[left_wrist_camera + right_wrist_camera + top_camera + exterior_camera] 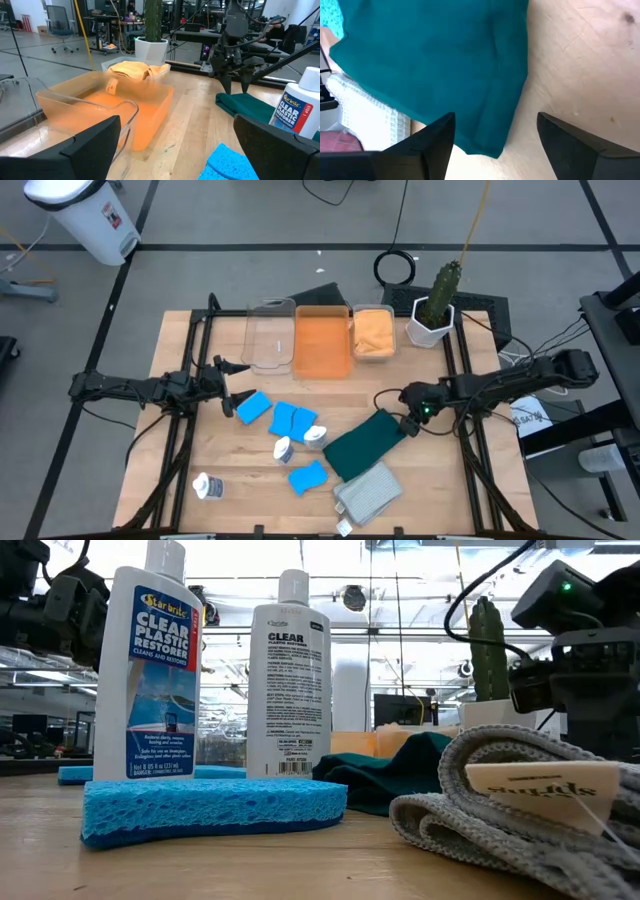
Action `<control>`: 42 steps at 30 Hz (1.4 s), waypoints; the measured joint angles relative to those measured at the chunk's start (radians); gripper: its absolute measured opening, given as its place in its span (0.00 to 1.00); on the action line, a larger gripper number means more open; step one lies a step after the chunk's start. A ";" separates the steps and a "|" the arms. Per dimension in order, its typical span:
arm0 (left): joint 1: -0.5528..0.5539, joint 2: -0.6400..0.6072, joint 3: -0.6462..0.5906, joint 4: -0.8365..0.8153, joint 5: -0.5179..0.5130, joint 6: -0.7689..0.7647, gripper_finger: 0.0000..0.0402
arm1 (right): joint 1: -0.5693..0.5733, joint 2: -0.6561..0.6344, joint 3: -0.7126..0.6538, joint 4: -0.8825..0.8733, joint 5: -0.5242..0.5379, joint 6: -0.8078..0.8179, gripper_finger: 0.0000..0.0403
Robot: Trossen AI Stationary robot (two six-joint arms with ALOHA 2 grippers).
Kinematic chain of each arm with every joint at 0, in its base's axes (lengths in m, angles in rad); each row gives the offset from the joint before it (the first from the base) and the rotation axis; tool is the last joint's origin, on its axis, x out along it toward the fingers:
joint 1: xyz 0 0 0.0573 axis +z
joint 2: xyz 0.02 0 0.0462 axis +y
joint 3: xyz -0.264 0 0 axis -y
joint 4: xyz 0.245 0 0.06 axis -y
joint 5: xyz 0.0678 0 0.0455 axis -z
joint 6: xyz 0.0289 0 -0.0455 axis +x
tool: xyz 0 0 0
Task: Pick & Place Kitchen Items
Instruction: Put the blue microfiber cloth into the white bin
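Observation:
Several blue sponges (pixel 290 418) and three small white bottles (pixel 283 448) lie on the table's middle and near left. A dark green cloth (pixel 362 445) lies flat beside a folded grey cloth (pixel 368 490). An orange cloth (pixel 373 332) lies in a small clear bin. My right gripper (pixel 495 150) is open and slants down just above the green cloth's far right corner (pixel 485 140). From the left wrist view its fingertips (pixel 225 89) stand apart over the green cloth (pixel 247 107). My left gripper (pixel 232 385) waits open and level at the table's left, near a sponge (pixel 255 407).
An orange bin (pixel 322 340) and a clear bin (pixel 270 335) stand at the table's far edge, with a white pot holding a cactus (pixel 435 305) at the far right. Bare wood lies right of the green cloth (pixel 580 60).

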 joint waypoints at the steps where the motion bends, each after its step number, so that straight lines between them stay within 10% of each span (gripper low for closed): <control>1: 0.000 0.000 0.000 0.000 0.000 0.000 0.98 | 0.010 0.001 -0.004 0.003 0.004 0.002 0.65; 42: 0.000 0.000 0.000 0.000 0.000 0.000 0.98 | 0.115 0.050 -0.086 0.209 0.154 -0.005 0.47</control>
